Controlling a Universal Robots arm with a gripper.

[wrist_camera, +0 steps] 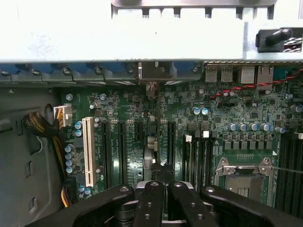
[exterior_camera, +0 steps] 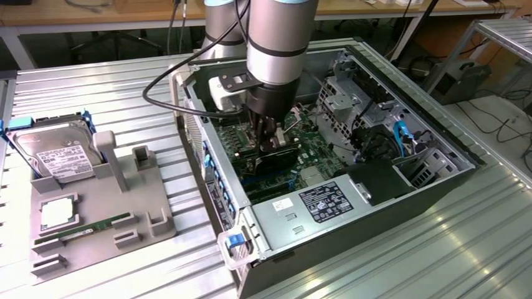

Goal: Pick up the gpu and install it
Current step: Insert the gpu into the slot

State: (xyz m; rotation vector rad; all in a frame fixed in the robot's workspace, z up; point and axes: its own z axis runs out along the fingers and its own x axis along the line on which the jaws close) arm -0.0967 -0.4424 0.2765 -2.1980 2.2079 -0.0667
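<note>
Exterior view first: the ribbed metal counter carries an open computer case lying on its side across the middle and right of the frame. The arm comes down from the top centre into the case.

The jaws are closed narrow on the upper edge of the gpu, which hangs as a dark slab just under them at frame centre, low over the motherboard. In the wrist view the card is seen edge-on, a thin line running from the black fingers toward the case's rear wall. It lies among the long black expansion slots. Whether its edge connector has entered a slot, I cannot tell.

The risks, as I judge them:
- **Card off line:** if the card sits slightly skewed to the slot, pressing down could jam the connector on the slot lip and flex the board.
- **End bracket:** it could catch on the rear wall and tilt the card.
- **Thin grip:** a hold on a thin edge may let the card pivot or slip.
- **Arm's black cable:** it loops near the case rim at upper left of centre and might snag there.
- **Red-and-black twisted wire:** it lies near the rear ports, apart from the card, and is a lesser worry.
</note>
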